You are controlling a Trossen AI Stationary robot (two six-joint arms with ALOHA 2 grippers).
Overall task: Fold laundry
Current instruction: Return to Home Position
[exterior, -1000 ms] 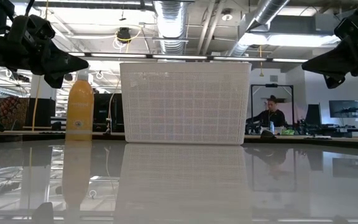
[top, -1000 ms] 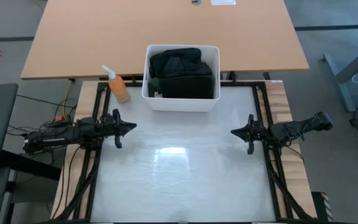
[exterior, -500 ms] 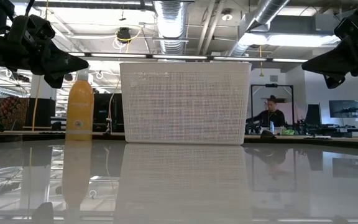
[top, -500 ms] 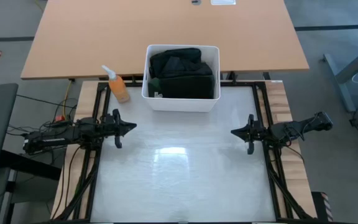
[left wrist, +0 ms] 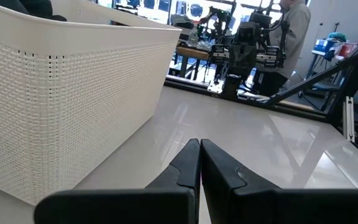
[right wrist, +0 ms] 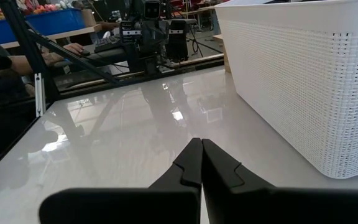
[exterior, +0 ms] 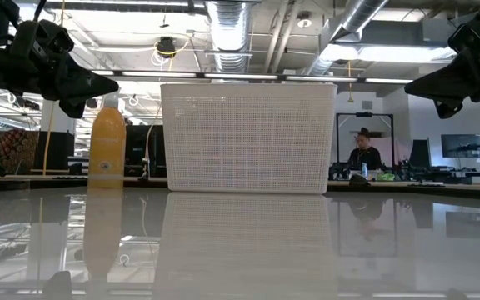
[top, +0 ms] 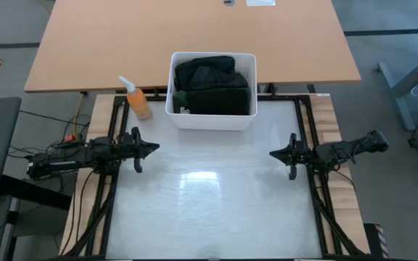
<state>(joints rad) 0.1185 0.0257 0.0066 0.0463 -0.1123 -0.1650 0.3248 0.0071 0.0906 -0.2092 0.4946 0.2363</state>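
Observation:
The laundry (top: 212, 85), dark black and green garments, lies bunched inside a white plastic bin (top: 210, 118) at the far middle of the white table; a bit of it (left wrist: 39, 6) peeks over the bin's rim in the left wrist view. My left gripper (top: 156, 147) hovers shut above the table's left edge, pointing level toward the right. My right gripper (top: 272, 154) hovers shut above the right edge, pointing left. Both hold nothing; their fingertips meet in the left wrist view (left wrist: 199, 144) and the right wrist view (right wrist: 201, 143).
An orange spray bottle (top: 138, 100) stands left of the bin. A wooden desk (top: 194, 36) lies beyond the table. The glossy white tabletop (top: 209, 196) spreads between the two arms. A person (exterior: 363, 154) sits far off in the room behind.

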